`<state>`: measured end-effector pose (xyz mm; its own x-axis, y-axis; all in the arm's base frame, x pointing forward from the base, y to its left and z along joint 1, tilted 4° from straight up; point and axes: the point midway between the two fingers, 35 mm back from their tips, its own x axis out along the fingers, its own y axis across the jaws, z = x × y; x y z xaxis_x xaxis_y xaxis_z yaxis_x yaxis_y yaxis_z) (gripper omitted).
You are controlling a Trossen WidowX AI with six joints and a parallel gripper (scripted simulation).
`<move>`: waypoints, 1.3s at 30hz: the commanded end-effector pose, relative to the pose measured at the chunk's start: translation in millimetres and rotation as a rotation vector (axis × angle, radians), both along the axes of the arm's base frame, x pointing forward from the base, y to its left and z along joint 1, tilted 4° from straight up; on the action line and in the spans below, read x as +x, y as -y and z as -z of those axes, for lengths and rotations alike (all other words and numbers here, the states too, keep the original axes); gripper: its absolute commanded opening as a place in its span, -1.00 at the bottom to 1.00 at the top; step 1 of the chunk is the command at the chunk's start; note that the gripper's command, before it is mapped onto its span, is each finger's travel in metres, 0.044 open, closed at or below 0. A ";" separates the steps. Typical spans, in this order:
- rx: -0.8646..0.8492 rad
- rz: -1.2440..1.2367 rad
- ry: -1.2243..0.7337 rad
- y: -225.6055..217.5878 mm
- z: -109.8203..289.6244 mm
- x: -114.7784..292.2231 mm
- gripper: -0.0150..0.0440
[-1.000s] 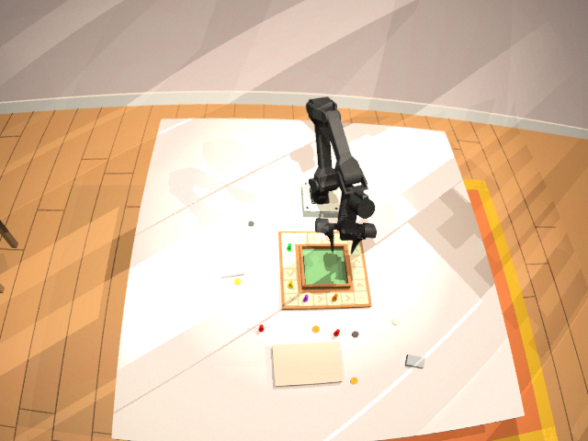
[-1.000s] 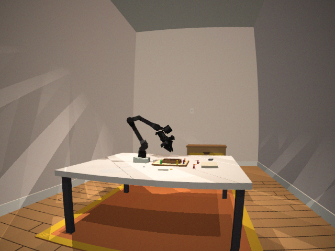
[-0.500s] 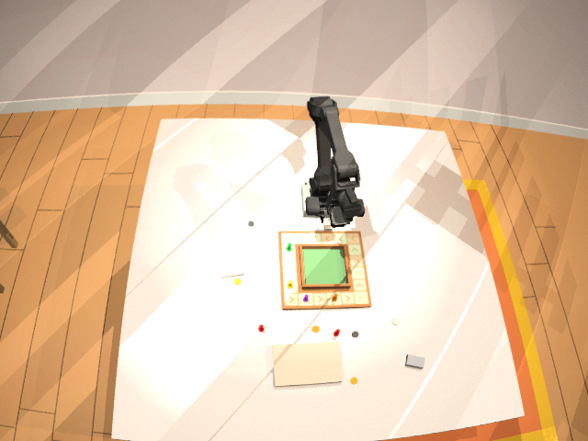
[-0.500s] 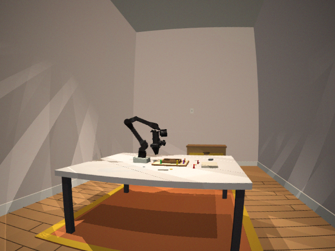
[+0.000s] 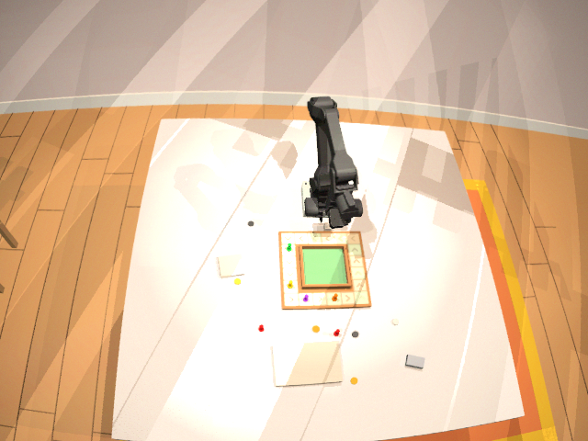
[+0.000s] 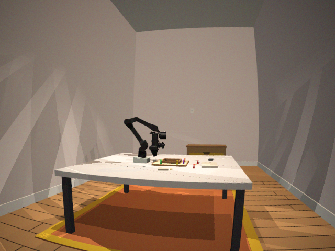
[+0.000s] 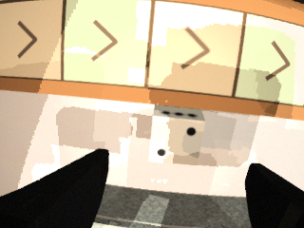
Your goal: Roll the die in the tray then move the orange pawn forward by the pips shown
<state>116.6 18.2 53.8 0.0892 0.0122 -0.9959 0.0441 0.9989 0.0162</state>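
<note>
The white die (image 5: 327,227) (image 6: 154,160) (image 7: 179,140) lies on the table just outside the board's edge on the robot's side; two pips show on its upper face in the wrist view. My gripper (image 6: 154,156) (image 7: 180,167) is partly open and empty, pointing down above the die, one finger to each side in the wrist view. The orange pawn (image 5: 334,297) (image 6: 185,159) stands on the board's far row. The green-floored tray (image 5: 325,266) (image 6: 170,161) is empty in the board's middle. Arrow squares of the board (image 5: 281,270) (image 7: 119,90) show in the wrist view.
On the board stand a green pawn (image 5: 288,247), a yellow pawn (image 5: 289,284) and a purple pawn (image 5: 305,298), left of the orange one. Beyond it are two red pawns (image 5: 261,328) (image 5: 336,333), several discs, a large pale slab (image 5: 307,363) and a grey box (image 5: 414,361).
</note>
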 end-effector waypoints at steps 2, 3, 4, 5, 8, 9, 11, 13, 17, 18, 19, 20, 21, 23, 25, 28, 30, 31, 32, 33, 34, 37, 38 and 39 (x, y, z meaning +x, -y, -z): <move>0.004 0.000 -0.007 -1.6 11.9 -1.6 0.44; 0.004 0.000 -0.007 -1.6 12.2 -1.6 0.44; 0.004 0.000 -0.007 -1.6 13.0 -1.4 0.44; 0.004 0.000 -0.007 -1.6 14.3 -1.2 0.44; 0.004 0.000 -0.007 -1.6 19.2 -0.5 0.44; 0.004 0.000 -0.007 -1.6 20.8 -0.3 0.44; 0.004 0.000 -0.007 -1.6 24.1 0.0 0.44; 0.004 0.000 -0.007 -1.5 27.3 0.2 0.44; 0.004 0.000 -0.007 -1.4 33.8 0.6 0.44; 0.004 0.000 -0.007 -1.4 35.4 0.6 0.44; 0.004 0.000 -0.007 -1.4 37.0 0.6 0.44; 0.004 0.000 -0.007 -1.3 38.6 0.6 0.44; 0.004 0.000 -0.007 -1.3 40.2 0.6 0.44; 0.004 0.000 -0.007 -1.2 43.1 0.5 0.44; 0.004 0.000 -0.007 -1.2 44.1 0.5 0.44; 0.004 0.000 -0.007 -1.2 44.1 0.5 0.17; 0.004 0.000 -0.007 -1.2 44.1 0.5 0.00; 0.004 0.000 -0.007 -1.2 44.1 0.5 -0.09; 0.004 0.000 -0.007 -1.2 44.1 0.5 -0.18; 0.004 0.000 -0.007 -1.2 44.1 0.5 -0.20; 0.004 0.000 -0.007 -1.2 44.1 0.5 -0.23; 0.004 0.000 -0.007 -1.2 44.1 0.5 -0.30; 0.004 0.000 -0.007 -1.2 44.1 0.5 -0.32; 0.004 0.000 -0.007 -1.2 44.1 0.5 -0.41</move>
<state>117.0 18.9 9.9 0.0815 0.0124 -0.9966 0.0447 0.9989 0.0161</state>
